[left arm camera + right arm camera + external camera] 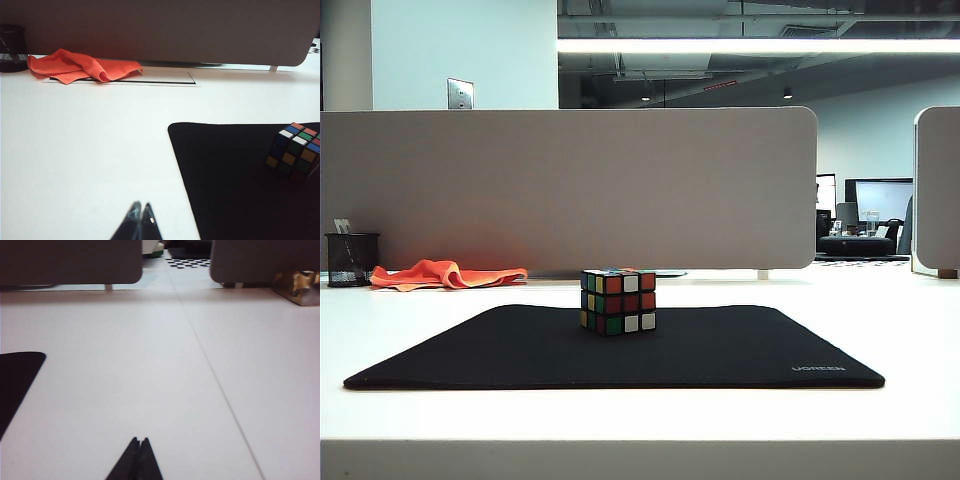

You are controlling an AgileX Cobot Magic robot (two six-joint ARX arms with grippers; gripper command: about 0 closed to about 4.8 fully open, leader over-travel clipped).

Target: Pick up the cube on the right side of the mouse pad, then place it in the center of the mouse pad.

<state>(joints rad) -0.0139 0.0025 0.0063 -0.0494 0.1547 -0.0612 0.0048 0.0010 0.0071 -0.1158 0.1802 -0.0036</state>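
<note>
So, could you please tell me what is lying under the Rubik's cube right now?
The Rubik's cube rests directly on the black UGREEN mouse pad, near its middle toward the far edge. The pad lies flat on the white table. The cube's underside and the pad beneath it are hidden.

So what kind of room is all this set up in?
Probably an open-plan office: a grey desk partition behind the white table, computer monitors farther back, and a black mesh pen cup.
</note>
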